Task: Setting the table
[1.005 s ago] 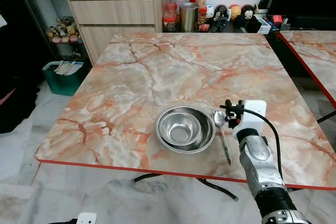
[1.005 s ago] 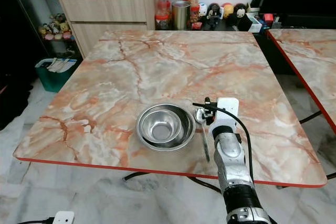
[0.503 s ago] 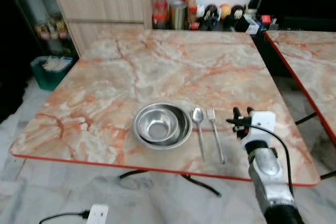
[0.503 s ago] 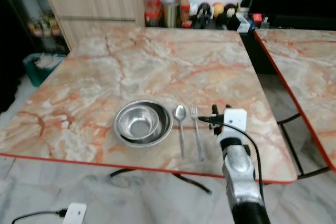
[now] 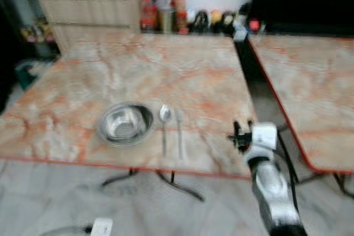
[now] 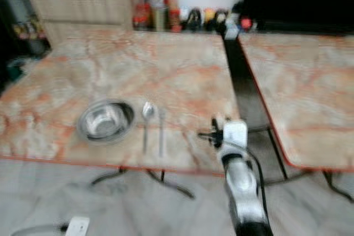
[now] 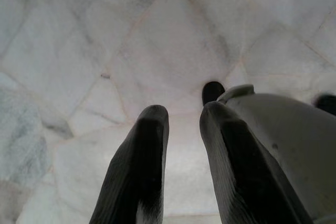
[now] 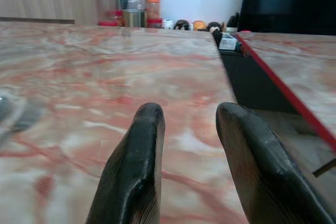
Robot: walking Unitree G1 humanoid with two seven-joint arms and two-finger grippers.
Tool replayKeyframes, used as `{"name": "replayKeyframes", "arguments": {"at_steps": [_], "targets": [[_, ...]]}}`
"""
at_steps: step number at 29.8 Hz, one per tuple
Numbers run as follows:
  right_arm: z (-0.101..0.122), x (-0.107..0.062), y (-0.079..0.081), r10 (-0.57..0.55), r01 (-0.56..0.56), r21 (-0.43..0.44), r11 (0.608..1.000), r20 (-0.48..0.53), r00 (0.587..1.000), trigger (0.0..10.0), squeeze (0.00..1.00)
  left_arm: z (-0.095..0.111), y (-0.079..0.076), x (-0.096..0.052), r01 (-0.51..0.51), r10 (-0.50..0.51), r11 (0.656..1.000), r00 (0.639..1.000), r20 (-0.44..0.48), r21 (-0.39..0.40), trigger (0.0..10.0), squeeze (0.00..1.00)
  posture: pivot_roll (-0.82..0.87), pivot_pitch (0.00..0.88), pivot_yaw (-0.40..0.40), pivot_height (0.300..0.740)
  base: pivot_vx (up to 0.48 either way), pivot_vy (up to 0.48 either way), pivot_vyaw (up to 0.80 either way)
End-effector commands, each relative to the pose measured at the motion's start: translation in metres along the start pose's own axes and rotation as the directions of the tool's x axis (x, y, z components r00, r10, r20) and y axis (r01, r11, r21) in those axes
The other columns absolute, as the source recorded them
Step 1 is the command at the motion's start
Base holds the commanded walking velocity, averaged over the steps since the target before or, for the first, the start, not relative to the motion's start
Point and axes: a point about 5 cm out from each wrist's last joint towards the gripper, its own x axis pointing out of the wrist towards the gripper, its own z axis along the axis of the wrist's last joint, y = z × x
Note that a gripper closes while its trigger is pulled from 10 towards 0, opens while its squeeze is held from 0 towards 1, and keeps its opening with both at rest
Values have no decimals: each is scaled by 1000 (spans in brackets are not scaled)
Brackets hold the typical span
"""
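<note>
The bowl [image 5: 125, 123] sat left of centre in the left eye view, near the front edge of the marble table [image 5: 166, 64], w/ the spoon [image 5: 165, 122] just beside it to the right and the fork [image 5: 179, 131] just right of that, both lying lengthwise. All three looked like bare metal, so probably stiff, light and slick; the bowl seemed to be two nested ones, though blur made that unsure, and it would likely be best pinched at the rim, since the curved wall could slip. Spoon and fork lay flat on hard stone, so prob. awkward to lift; mid-handle looked the sensible hold. The right gripper [image 8: 186, 129] hung off the table's right front corner, lower right of centre in the head views, fingers parted w/ nothing between them, pointing across the tabletop. The left gripper [image 7: 181, 129] hung idle over the pale tiled floor [image 7: 79, 40], fingers slightly apart, empty. Jars w/ red lids [image 8: 129, 10] stood at the far edge, top centre, labels too blurred to read; no brand or writing was legible anywhere.
</note>
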Motion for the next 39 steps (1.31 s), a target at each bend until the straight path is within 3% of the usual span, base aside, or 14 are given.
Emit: {"name": "replayKeyframes", "arguments": {"at_steps": [1, 12, 27, 32, 33, 34, 35, 39], "targets": [[-7, -2, -7, -18, 18, -15, 1000, -29, 999, 10000, 0, 0, -5, 0, 15, -15, 1000, 1000, 6, -11, 10000, 0, 41, 0, 17, 740, 0, -431, 0], [-38, -3, -10, -56, 62, 25, 998, -183, 982, 10000, 0, 2, 2, 0, 10, -10, 1000, 1000, 19, -16, 10000, 0, 49, 0, 16, 740, 0, -410, 0], [-55, -11, -12, -81, 89, 22, 996, -229, 970, 10000, 0, 5, 4, 0, 6, -5, 1000, 999, 33, -22, 10000, 0, 49, 0, 21, 740, 0, -399, 0], [-70, -15, -14, -95, 108, 19, 994, -343, 934, 10000, 0, 8, 3, 1, 8, -7, 1000, 999, 43, -24, 10000, 0, 48, 0, 22, 740, 0, -396, 0], [-80, -18, -14, -96, 115, 20, 993, -421, 902, 10000, 0, 9, 3, 1, 9, -8, 1000, 999, 45, -23, 10000, 0, 46, 0, 25, 740, 0, -375, 0], [-80, -18, -14, -96, 115, 20, 993, -421, 902, 10000, 0, 9, 3, 1, 9, -8, 1000, 999, 45, -23, 10000, 0, 46, 0, 25, 740, 0, -375, 0], [-88, -21, -13, -91, 116, 23, 993, -481, 872, 10000, 0, 10, 3, 1, 10, -9, 1000, 999, 47, -23, 10000, 0, 44, 0, 27, 740, 0, 0, 0], [-99, -28, -10, -70, 85, 0, 996, -575, 815, 10000, 0, 11, 3, 1, 10, -9, 1000, 999, 47, -23, 10000, 0, 44, 0, 27, 740, 0, 0, 0]]}}
